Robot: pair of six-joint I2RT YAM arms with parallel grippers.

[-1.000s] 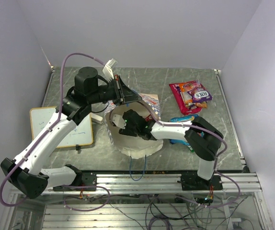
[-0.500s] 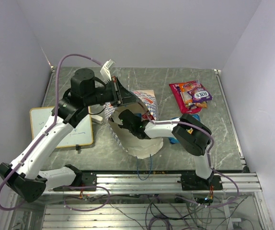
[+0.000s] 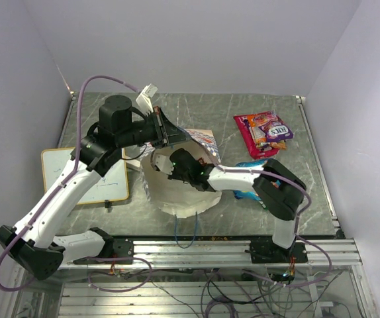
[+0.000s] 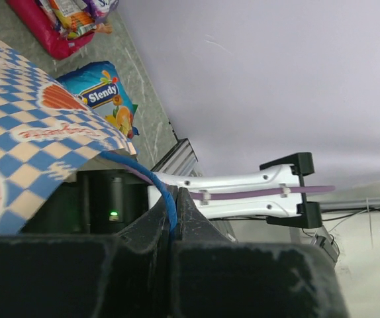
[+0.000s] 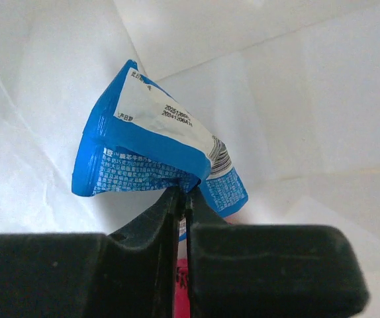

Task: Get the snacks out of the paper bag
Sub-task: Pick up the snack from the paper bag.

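The right tool [image 5: 183, 199] was closing on a blue packet [image 5: 143, 152] inside the paper bag [image 3: 177, 201], whose cord handle [image 4: 158, 183] the left tool [image 4: 175, 211] pinched shut. This foil packet looked light and slippery; its sealed edge seemed the safest hold.

Left gripper [image 4: 175, 199] and right gripper [image 5: 183, 197] are matte black; white-shelled, black-jointed arms [image 3: 64, 192] trail lilac cables [image 3: 79, 109] toward the aluminium rail [image 3: 196, 250].

I see the paper bag [image 5: 296, 99] lined with matt, creased white paper. The blue packet [image 5: 153, 159] looks like glossy foil, as does the magenta packet [image 3: 248, 140]. The cord handle [image 4: 160, 182] is braided blue cord. The right gripper [image 5: 183, 199] and left gripper [image 4: 175, 202] are matt black plastic, faintly scuffed. The table [image 3: 243, 106] looks like dark veined stone with a dull sheen.
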